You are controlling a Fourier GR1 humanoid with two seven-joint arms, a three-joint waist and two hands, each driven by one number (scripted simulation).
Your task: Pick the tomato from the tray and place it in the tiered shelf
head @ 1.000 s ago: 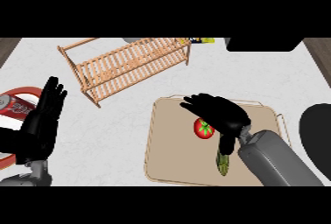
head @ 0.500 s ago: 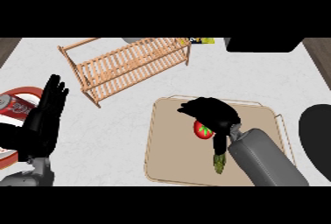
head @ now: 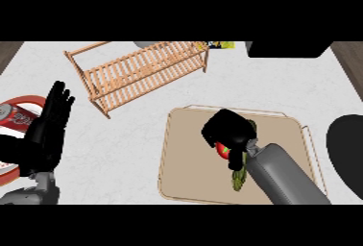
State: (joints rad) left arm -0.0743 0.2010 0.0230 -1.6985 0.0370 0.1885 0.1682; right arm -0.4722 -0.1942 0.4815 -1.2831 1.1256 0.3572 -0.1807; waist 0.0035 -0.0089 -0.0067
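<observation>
Bare white counter (head: 135, 144) lies between the tan tray (head: 186, 158) and the wooden tiered shelf (head: 142, 72). The shelf's slatted top is uncovered.

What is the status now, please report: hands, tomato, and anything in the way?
Right hand curled over tomato, on the tray. Left hand open, resting at left edge. Tiered shelf unobstructed; green vegetable beside tomato.

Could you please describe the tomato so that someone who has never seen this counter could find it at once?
Look at the beige tray on the counter's right half, below the slatted wooden tiered shelf. The tomato lies near the tray's middle, mostly covered by the right hand curled over it. It is the only red thing there; the green vegetable beside it is long and dark.
</observation>
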